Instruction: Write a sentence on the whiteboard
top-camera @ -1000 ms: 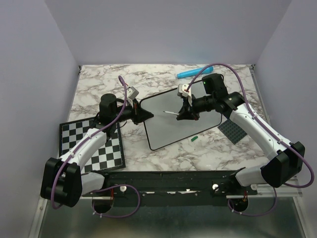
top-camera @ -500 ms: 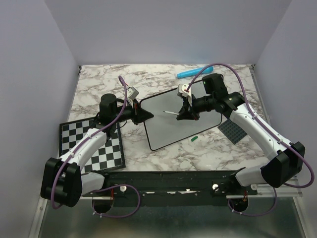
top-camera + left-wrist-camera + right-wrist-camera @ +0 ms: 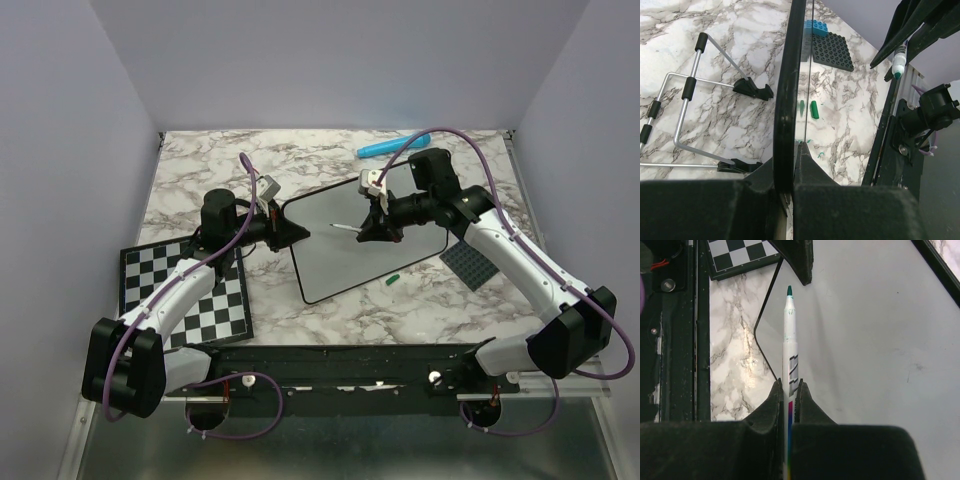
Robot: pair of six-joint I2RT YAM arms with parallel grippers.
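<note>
The left gripper (image 3: 283, 232) clamps the left rim of the blank whiteboard (image 3: 350, 258) held up over the middle of the surface (image 3: 200, 170), while the right gripper (image 3: 375, 230) pinches the uncapped green marker (image 3: 789, 345) over it, so pressing too hard could likely push the marker back through that grip or tilt the board.

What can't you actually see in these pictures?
- Whether the marker tip touches the whiteboard: too small from above; right wrist view looks along it.
- Whiteboard's face, left wrist view: seen edge-on.
- Marker's back end, right wrist view: buried in the right pincer.
</note>
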